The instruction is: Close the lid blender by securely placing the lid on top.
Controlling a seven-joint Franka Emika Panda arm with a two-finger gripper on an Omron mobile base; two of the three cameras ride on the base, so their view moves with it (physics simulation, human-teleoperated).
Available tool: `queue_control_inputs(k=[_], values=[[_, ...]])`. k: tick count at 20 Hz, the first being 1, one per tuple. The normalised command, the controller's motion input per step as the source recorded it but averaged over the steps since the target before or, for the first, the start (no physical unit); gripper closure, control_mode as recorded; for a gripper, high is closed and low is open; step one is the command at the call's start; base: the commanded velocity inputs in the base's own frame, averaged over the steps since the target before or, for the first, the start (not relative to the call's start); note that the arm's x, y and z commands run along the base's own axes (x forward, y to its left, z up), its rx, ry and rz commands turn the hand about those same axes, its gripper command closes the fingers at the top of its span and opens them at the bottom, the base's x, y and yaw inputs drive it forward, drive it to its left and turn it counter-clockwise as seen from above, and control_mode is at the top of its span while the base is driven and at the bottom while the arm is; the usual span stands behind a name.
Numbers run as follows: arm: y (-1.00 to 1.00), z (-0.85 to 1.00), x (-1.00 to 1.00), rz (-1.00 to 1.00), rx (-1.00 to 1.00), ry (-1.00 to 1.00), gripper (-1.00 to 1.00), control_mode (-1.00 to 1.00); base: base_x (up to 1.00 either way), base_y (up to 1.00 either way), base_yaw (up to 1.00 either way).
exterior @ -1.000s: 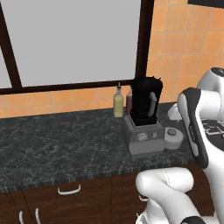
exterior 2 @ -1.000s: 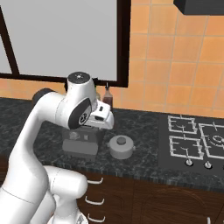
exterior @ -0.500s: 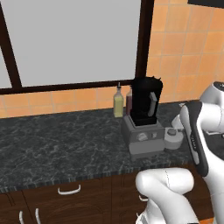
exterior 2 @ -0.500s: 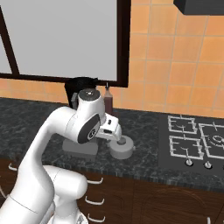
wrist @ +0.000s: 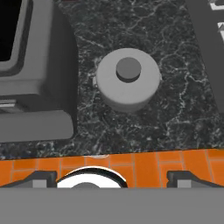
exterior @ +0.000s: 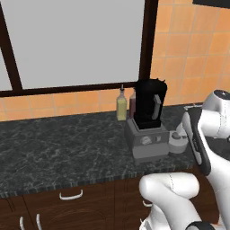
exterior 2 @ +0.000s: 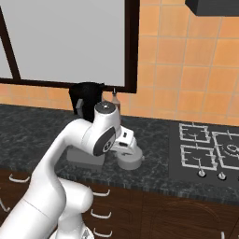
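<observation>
Lid: the lid [wrist: 127, 78] is sitting upright on the dark worktop [exterior: 63, 143], just beside the blender's grey base and apart from it, near the front edge; its narrower knob is facing up; it is also showing past the arm [exterior 2: 129, 160] and at the arm's elbow [exterior: 178, 143].
Blender: the blender [exterior: 147, 117] is standing toward the front edge of the worktop; its black jar is open at the top.
Gripper: the gripper [wrist: 106, 176] is hanging above the lid, not touching it; its tips are standing wide apart with nothing between them.
Neighbours: a yellowish bottle [exterior: 121, 104] is standing just left of the jar; a hob [exterior 2: 210, 149] is lying well to the lid's right.
</observation>
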Motion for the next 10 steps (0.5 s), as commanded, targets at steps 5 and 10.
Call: queue_control_inputs(k=[5,10], values=[[-0.09,-0.30,0.35,0.00,-0.03,0.05,-1.00,-1.00,0.00,0.00,0.00],[0.00,-0.16,0.37,0.00,0.00,0.01,-1.00,-1.00,0.00,0.00,0.00]])
